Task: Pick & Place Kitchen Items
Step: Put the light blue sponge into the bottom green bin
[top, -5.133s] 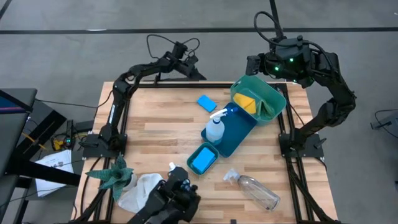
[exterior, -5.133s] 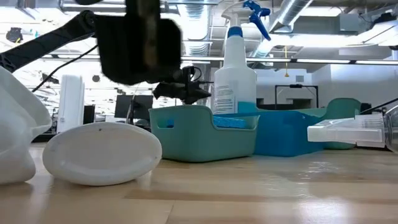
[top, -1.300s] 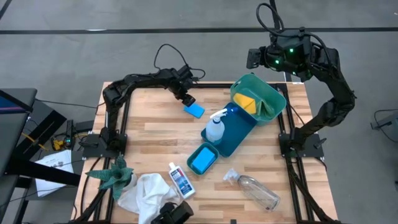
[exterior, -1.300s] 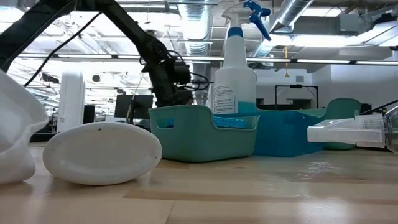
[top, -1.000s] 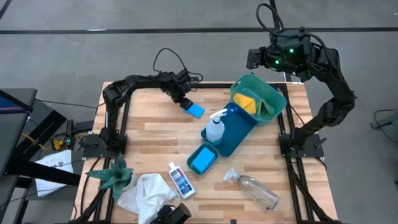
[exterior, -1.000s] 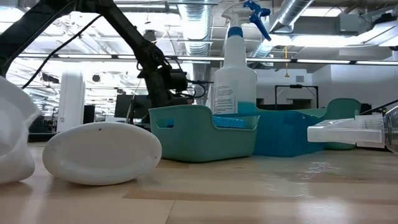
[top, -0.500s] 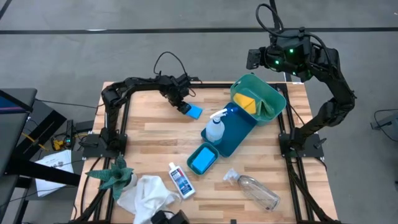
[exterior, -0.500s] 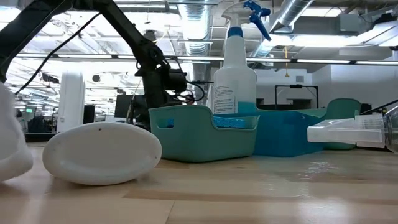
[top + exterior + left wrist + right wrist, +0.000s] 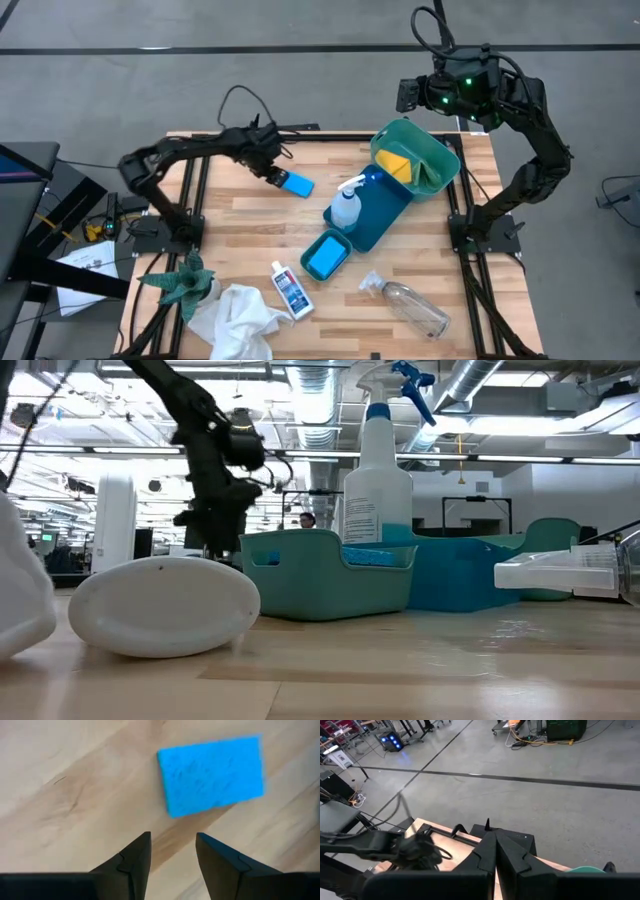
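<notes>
Hovering over the far left part of the bench (image 9: 230, 230), the left gripper (image 9: 172, 851) has its two dark fingers partly apart with only bare wood between them, so it holds nothing. A blue sponge (image 9: 212, 774) lies flat on the wood just ahead of the fingertips, apart from them; in the high view the same sponge (image 9: 297, 184) is just beside the left gripper (image 9: 272, 173), at about four o'clock from it. The long axis of the sponge runs roughly from ten o'clock to four o'clock in the high view, nearly in line with the gripper, so I judge that the fingers must move forward over the sponge and perhaps turn to close across its short side. The left arm is clearly the nearer one. The right gripper (image 9: 492, 851) is fully closed and empty, waiting high beyond the far right corner of the bench, near the green tub (image 9: 420, 150) that contains a yellow pad (image 9: 395, 162). Further out, a white spray bottle (image 9: 345, 205) stands on the blue tray (image 9: 385, 215), and a small teal bin (image 9: 325, 258) with another blue sponge inside is at the tray's near end. Along the near edge are a small white bottle (image 9: 288, 290), a white cloth (image 9: 235, 312), a green plant (image 9: 180, 282) and a clear bottle (image 9: 410, 306) on its side.
</notes>
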